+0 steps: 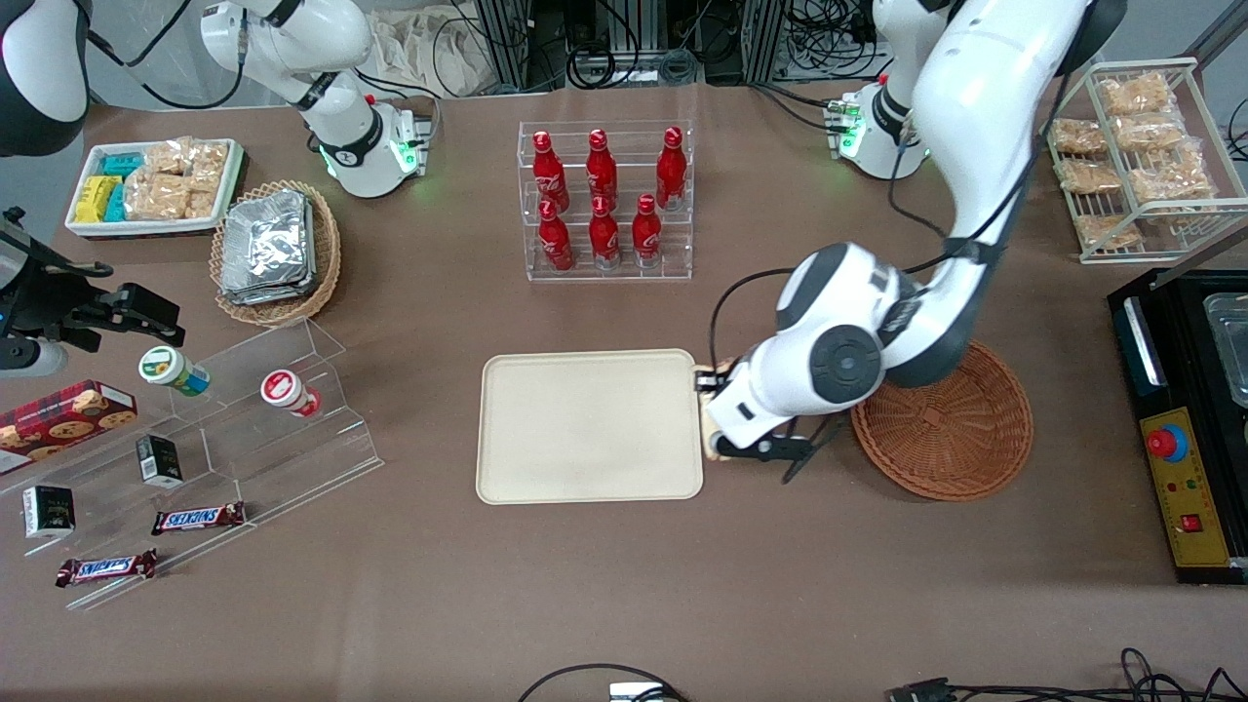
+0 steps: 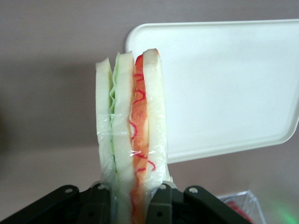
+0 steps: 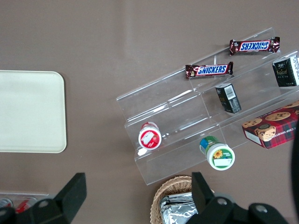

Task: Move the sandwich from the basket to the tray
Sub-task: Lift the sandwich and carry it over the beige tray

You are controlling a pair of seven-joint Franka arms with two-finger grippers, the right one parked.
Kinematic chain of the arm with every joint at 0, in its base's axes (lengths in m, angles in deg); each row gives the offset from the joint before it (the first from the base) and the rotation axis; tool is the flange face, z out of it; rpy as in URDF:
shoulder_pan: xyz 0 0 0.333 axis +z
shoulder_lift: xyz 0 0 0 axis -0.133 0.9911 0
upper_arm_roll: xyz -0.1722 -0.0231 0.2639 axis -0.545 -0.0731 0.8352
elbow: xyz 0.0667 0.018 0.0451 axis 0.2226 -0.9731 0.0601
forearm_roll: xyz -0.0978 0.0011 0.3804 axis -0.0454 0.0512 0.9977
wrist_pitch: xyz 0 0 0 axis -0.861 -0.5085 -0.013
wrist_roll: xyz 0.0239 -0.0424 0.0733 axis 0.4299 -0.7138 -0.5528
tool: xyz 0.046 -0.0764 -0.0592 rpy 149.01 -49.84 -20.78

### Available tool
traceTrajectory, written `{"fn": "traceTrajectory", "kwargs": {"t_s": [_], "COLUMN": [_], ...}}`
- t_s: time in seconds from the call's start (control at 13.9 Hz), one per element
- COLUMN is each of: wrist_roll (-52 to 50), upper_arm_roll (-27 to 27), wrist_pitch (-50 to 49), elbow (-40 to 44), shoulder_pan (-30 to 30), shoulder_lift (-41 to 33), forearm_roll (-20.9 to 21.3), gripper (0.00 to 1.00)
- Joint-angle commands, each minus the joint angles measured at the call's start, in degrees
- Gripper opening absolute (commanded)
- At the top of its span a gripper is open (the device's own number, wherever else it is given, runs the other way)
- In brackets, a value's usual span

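Your hand point(image 2: 130, 198) is clamped on the sandwich point(image 2: 132, 135), its two fingers point(image 2: 98, 203) pressing the wrapped wedge from either side, with the bread layers and red and green filling standing up out of the grip. In the front view the hand point(image 1: 717, 414) hangs well above the table point(image 1: 624, 585), between the tray point(image 1: 589, 426) and the basket point(image 1: 960, 429), right at the tray's edge on the working arm's side. Only a sliver of the sandwich point(image 1: 709, 375) shows there, beside the wrist.

Around you: the acrylic bottle rack point(image 1: 606, 200) of red bottles stands farther from the front camera than the tray, well apart from it. The clear stepped shelf point(image 1: 244, 419) with small jars and snack bars lies toward the parked arm's end, with bare table between it and the tray. The wire rack point(image 1: 1136, 156) and the black control box point(image 1: 1185, 429) sit toward the working arm's end, past the basket.

The tray's whole surface lies open, and its low rim is the only edge close to the hand. The arm's elbow overhangs part of the basket's rim.
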Motion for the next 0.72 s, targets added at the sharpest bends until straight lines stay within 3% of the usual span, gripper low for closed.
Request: {"fn": "traceTrajectory", "kwargs": {"t_s": [0.0, 0.43, 0.58, 0.65], "wrist_roll": [-1.17, -0.90, -0.81, -0.90], "upper_arm_roll": [0.27, 0.44, 0.62, 0.62], "wrist_pitch": [2.73, 8.01, 8.10, 8.10], "elbow": [3.00, 2.92, 2.92, 2.74], "shoulder_pan": [-2.34, -5.33, -5.33, -5.25], "shoulder_lift": [4.77, 10.50, 10.94, 10.94], "forearm_roll": [-0.64, 0.15, 0.24, 0.24], "gripper": [0.00, 0.03, 0.19, 0.40]}}
